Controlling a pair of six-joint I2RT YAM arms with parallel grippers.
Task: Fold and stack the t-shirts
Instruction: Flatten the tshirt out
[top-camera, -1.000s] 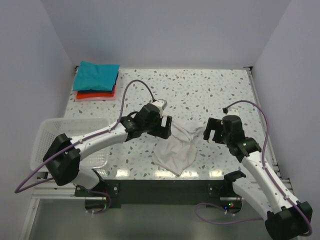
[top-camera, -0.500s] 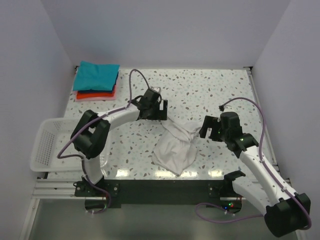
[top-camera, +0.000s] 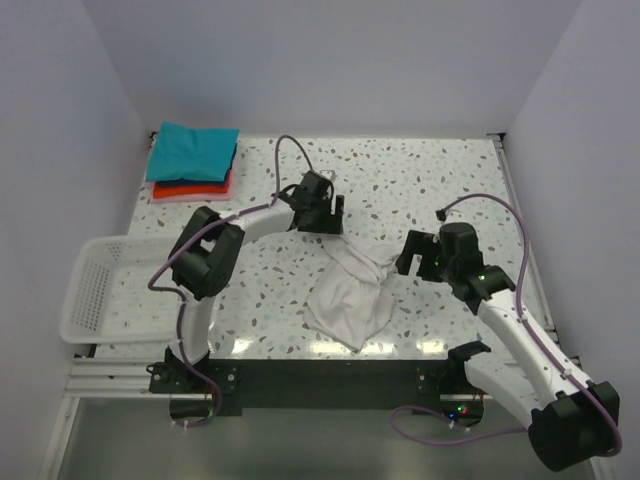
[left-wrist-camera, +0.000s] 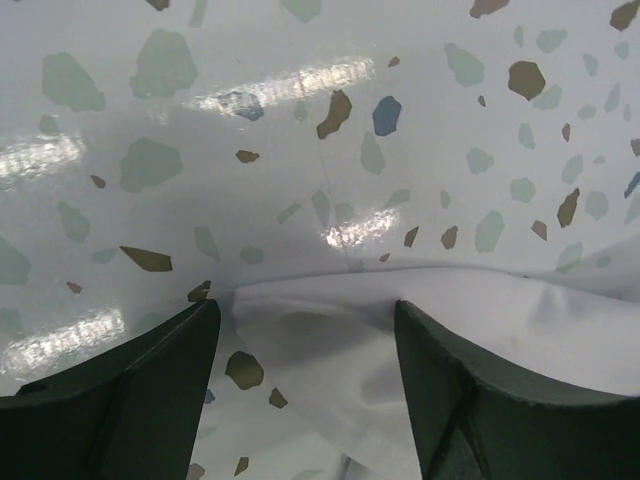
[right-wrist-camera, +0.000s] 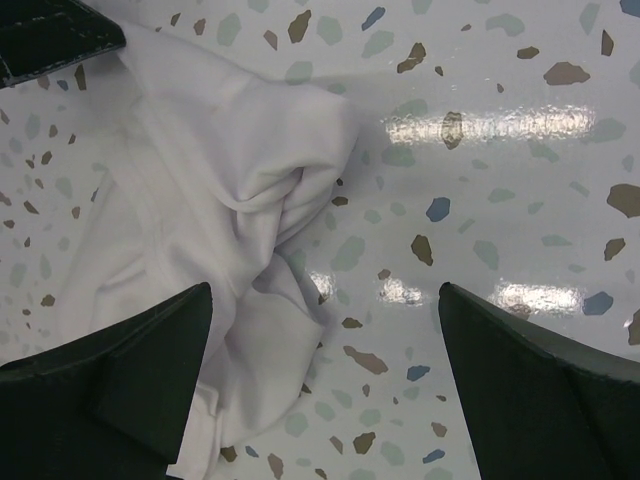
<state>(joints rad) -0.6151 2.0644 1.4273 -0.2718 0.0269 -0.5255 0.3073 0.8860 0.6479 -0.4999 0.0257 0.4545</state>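
The white t-shirt (top-camera: 350, 292) lies crumpled near the table's front middle. My left gripper (top-camera: 326, 222) is open at its far left corner. In the left wrist view the cloth corner (left-wrist-camera: 340, 340) lies between the two spread fingers (left-wrist-camera: 130, 400), low over the table. My right gripper (top-camera: 412, 260) is open beside the shirt's right edge. In the right wrist view the bunched shirt (right-wrist-camera: 220, 200) reaches under its left finger (right-wrist-camera: 110, 370), and bare table lies under the right one. The teal shirt (top-camera: 193, 152) lies folded on the red-orange shirt (top-camera: 192, 190) at the back left.
A white mesh basket (top-camera: 95, 290) stands at the front left edge, beside the left arm's base. Walls close in the table at the back and on both sides. My left gripper also shows in the right wrist view (right-wrist-camera: 50, 35).
My left arm has swung back and its gripper has come down low over the shirt's far left corner. My right gripper has edged left toward the shirt.
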